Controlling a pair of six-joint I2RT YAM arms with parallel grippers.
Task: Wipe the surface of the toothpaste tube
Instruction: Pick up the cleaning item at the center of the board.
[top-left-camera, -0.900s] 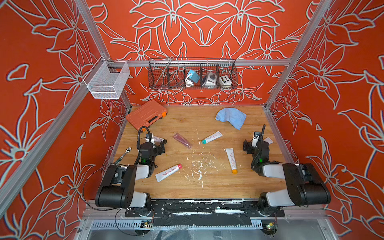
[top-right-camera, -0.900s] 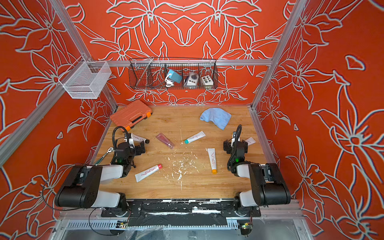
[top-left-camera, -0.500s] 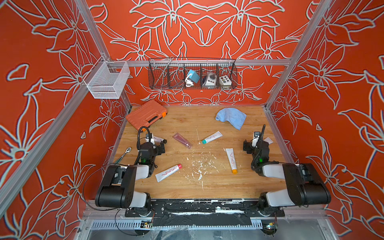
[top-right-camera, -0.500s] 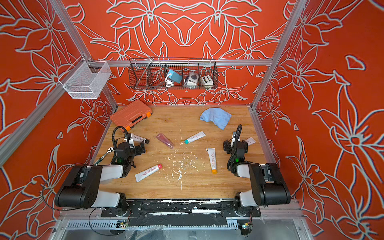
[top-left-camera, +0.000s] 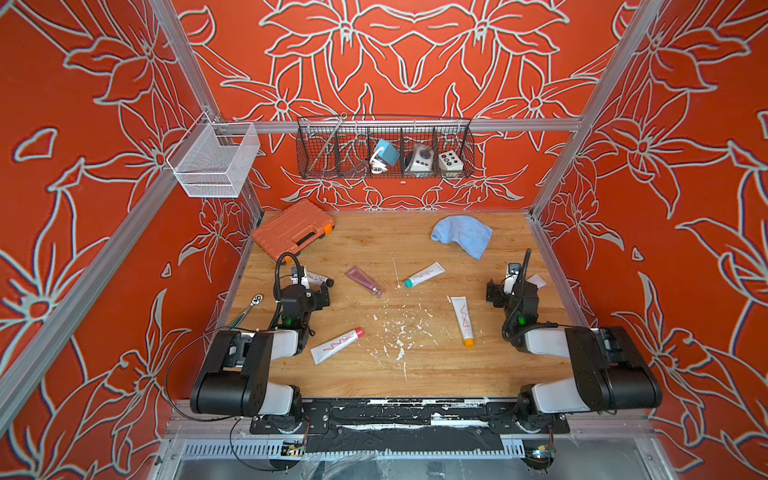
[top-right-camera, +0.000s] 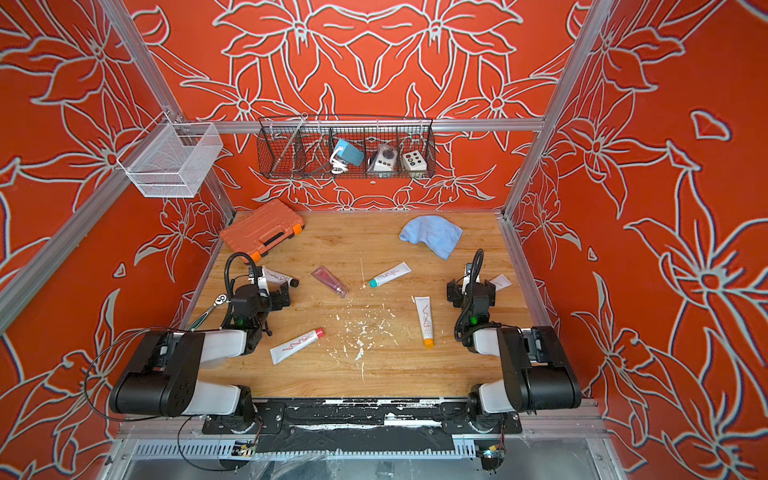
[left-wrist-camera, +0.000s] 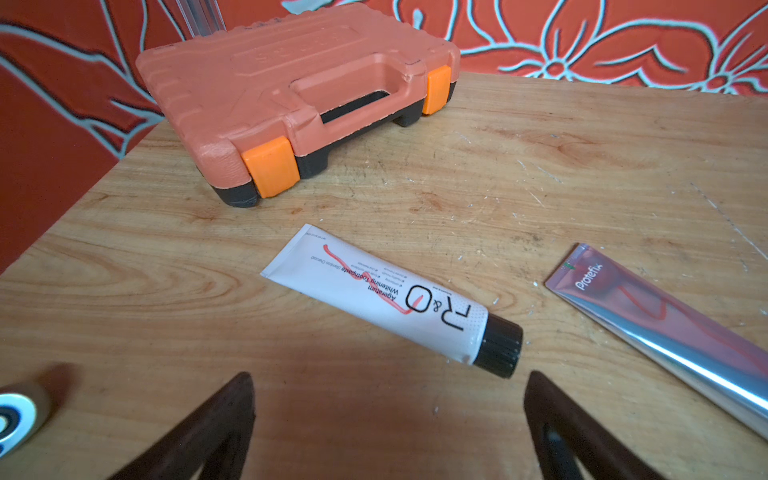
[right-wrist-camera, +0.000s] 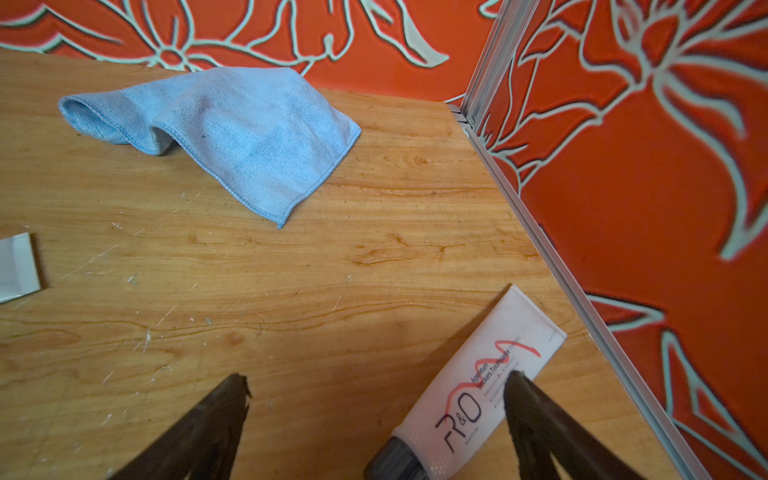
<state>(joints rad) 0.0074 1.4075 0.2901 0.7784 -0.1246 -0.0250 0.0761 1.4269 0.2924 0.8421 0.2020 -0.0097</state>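
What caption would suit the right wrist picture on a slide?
Open right gripper near a white R&O toothpaste tube, blue cloth lying beyond on the wooden table.

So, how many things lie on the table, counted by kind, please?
Tubes: 6
Cloth: 1
Case: 1
Wrench: 1
Total: 9
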